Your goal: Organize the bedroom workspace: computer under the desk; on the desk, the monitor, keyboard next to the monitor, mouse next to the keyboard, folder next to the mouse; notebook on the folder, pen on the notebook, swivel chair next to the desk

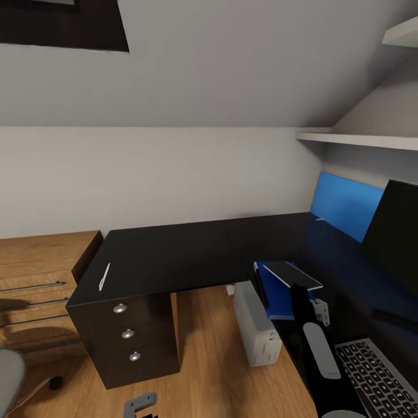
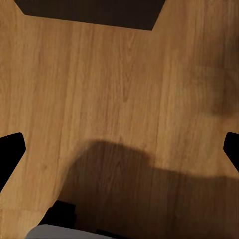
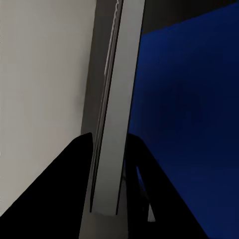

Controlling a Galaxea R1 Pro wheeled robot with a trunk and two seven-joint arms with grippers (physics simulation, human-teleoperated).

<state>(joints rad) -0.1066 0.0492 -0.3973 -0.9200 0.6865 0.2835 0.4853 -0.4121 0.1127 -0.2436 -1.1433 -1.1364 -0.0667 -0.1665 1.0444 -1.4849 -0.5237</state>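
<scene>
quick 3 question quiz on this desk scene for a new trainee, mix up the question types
1. True or false: the pen lies on the folder.
2. The right gripper is clamped on: A) a mouse, B) the notebook, C) a cable.
3. In a few words, where does the computer stand?

Key
1. False: the pen lies on the far left end of the desk, apart from the folder.
2. B.
3. On the floor, under the desk.
</scene>
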